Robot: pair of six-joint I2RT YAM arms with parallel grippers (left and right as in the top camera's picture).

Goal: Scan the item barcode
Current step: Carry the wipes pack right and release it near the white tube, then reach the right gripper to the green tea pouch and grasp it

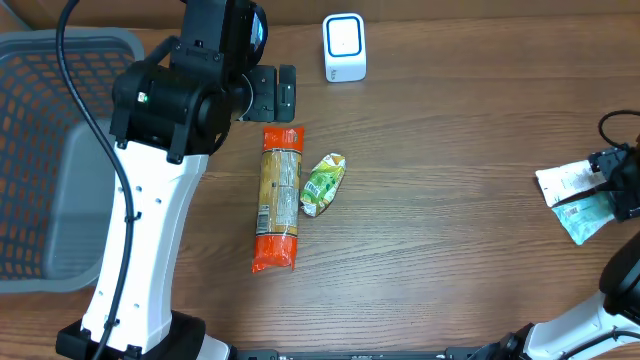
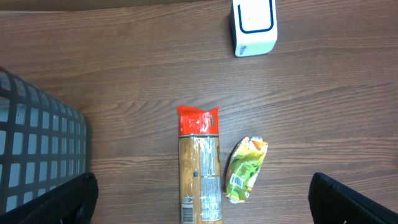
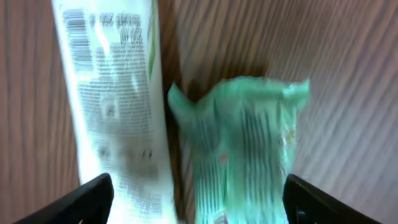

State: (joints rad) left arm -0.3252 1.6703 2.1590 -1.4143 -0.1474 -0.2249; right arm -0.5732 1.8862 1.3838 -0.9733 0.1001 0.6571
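Note:
A white barcode scanner (image 1: 344, 48) stands at the back of the table. In front of it lie a long orange-red pasta pack (image 1: 279, 198) and a small green packet (image 1: 323, 183). My left gripper (image 1: 287, 92) hovers open above the pasta pack's far end, with nothing between its fingers. Its wrist view shows the scanner (image 2: 254, 28), the pasta pack (image 2: 199, 168) and the green packet (image 2: 246, 169) below the left gripper (image 2: 202, 205). At the far right my right gripper (image 3: 199, 202) stands open over a white packet (image 3: 112, 106) and a teal packet (image 3: 242, 149), both lying on the wood.
A grey mesh basket (image 1: 60, 150) fills the table's left side, and its corner shows in the left wrist view (image 2: 37, 149). The white packet (image 1: 568, 181) and the teal packet (image 1: 588, 217) lie close to the right edge.

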